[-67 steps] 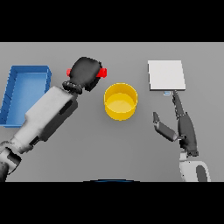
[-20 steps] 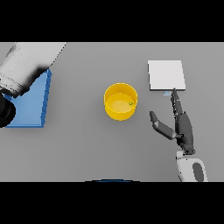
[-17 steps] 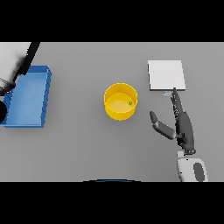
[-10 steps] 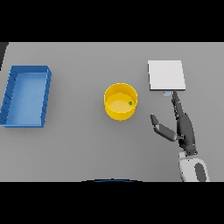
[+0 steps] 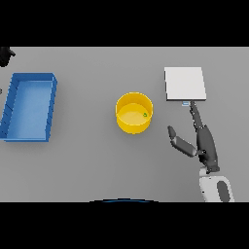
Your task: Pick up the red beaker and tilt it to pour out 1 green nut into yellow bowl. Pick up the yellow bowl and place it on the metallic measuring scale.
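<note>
Round yellow plastic bowl [image 5: 133, 113]: upright, mid-table, open top up. Tiny green nut [image 5: 145, 115] inside (resting near right inner wall). Flat square pale metallic measuring scale [image 5: 184, 83]: lying flat, up and right of bowl, well apart, bare on top. Red beaker: not visible.

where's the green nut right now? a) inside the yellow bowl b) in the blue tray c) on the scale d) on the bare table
a: a small green nut lies inside the yellow bowl, near its right wall; the blue tray and the scale hold nothing.
</note>
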